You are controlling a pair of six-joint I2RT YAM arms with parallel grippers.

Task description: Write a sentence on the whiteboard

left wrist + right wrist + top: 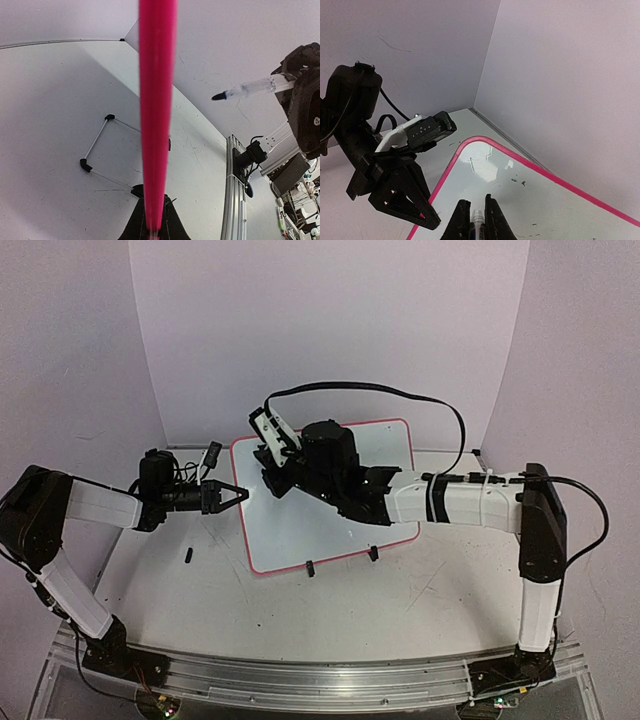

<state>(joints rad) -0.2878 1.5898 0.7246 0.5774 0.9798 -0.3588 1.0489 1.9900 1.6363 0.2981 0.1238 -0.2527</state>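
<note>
White tabletop [420, 610] bears the whiteboard [320, 530]; left gripper [238, 495] clamps its pink frame at nine o'clock, right gripper [477, 207] pinches a marker [250, 89] near its eleven o'clock corner.

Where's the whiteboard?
Top view, centre: the whiteboard, its left edge pinched by the left tool, the right tool holding a marker over it.

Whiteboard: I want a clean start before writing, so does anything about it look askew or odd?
The whiteboard sits skewed, its near edge not parallel to the front of the table. Small dark specks mark its surface near the corner, and a stray black piece lies on the table to its left.
</note>
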